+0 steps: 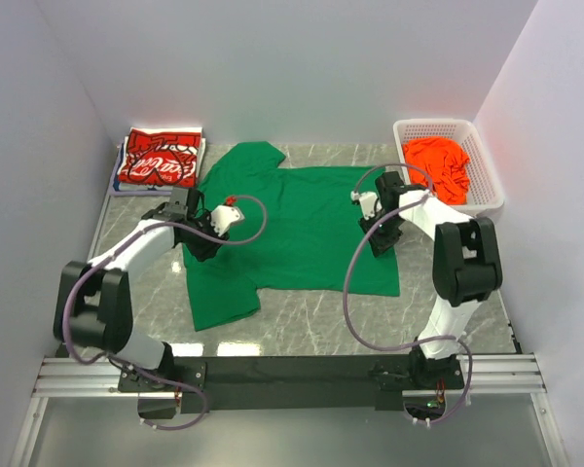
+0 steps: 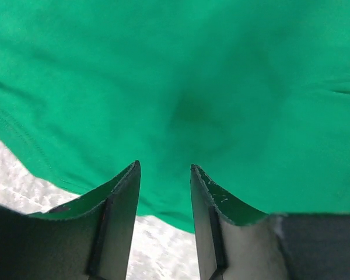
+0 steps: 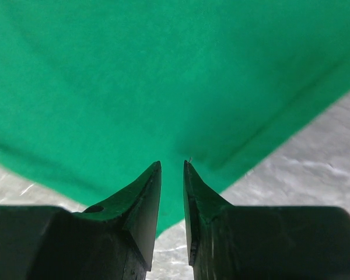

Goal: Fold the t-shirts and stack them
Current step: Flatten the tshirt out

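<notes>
A plain green t-shirt [image 1: 302, 229] lies spread flat in the middle of the table. A folded red t-shirt with white lettering [image 1: 161, 159] lies at the back left. An orange t-shirt [image 1: 438, 165] lies crumpled in the basket. My left gripper [image 1: 204, 239] is low over the green shirt's left side. In the left wrist view it [image 2: 165, 166] is open over the green cloth [image 2: 210, 87], near its edge. My right gripper [image 1: 382, 240] is low over the shirt's right edge. In the right wrist view it [image 3: 172, 164] has a narrow gap over the cloth [image 3: 163, 76], holding nothing.
A white mesh basket [image 1: 487, 165] stands at the back right against the wall. White walls close in the left, back and right sides. Bare marble table [image 1: 311, 316] shows in front of the green shirt, above the black base rail [image 1: 292, 370].
</notes>
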Motion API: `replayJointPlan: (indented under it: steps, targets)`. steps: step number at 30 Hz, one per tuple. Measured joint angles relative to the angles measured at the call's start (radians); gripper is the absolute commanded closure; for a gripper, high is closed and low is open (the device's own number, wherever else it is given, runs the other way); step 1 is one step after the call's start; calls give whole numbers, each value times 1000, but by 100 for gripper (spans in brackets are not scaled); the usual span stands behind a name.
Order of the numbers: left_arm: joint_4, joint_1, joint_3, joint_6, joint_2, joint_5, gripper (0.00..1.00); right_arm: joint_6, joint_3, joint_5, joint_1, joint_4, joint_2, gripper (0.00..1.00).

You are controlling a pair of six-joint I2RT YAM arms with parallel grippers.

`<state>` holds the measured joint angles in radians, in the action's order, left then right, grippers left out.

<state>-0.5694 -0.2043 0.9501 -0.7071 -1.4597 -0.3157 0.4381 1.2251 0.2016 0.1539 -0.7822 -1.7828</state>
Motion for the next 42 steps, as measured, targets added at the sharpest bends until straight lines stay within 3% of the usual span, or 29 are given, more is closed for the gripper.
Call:
replayJointPlan:
  steps: [6,10,22,28,35,42]
  targets:
    - [68,2,-18,-2,-107,100,62,-4,13,-92,11,2,-97,72]
    - [47,3,-98,-59,-87,116,63,10,11,-135,14,2,-97,72]
    - [-317,-39,-206,-216,160,24,62,161,-130,-156,30,-114,6,71]
    - [-407,8,-39,-182,99,-64,57,169,-17,-106,18,-198,8,70]
    - [-179,61,208,40,-97,-79,59,58,245,-81,7,-121,-126,74]
    - [-62,97,293,169,-295,-37,62,-3,292,-81,7,-102,-264,75]
